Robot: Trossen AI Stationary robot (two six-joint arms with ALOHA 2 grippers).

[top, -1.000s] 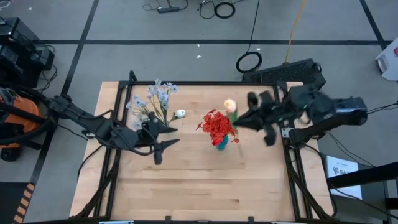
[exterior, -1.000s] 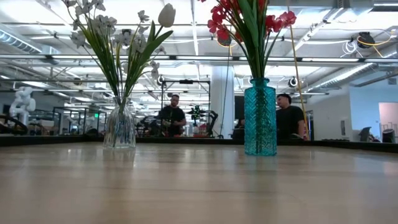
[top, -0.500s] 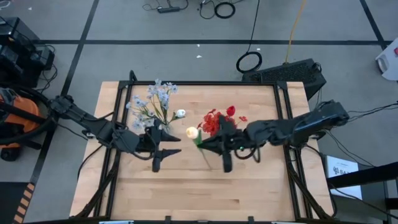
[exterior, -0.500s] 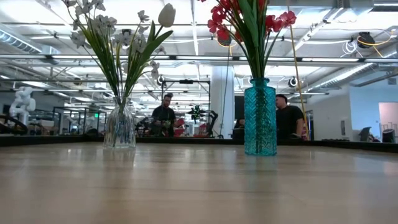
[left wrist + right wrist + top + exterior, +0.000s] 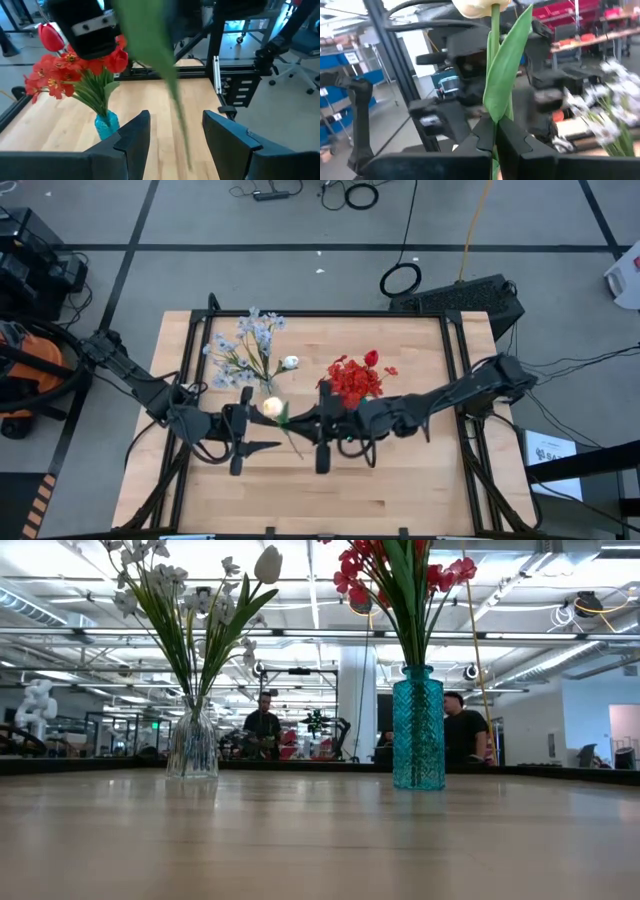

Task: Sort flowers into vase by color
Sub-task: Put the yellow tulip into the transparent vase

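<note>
Right hand (image 5: 322, 423): fingers pinched on the green stem of a cream tulip (image 5: 271, 408), bloom just beyond its fingertips, above the counter (image 5: 400, 490).
Left hand (image 5: 240, 442): fingers partly open, empty, the tulip's stem hanging between them.
Behind left hand: clear vase (image 5: 193, 743), blue-white sprays (image 5: 245, 345).
Behind right hand: teal vase (image 5: 418, 730), red flowers (image 5: 353, 379).

Pale matt wooden table (image 5: 400, 480); ribbed glossy teal glass vase (image 5: 418, 730).
</note>
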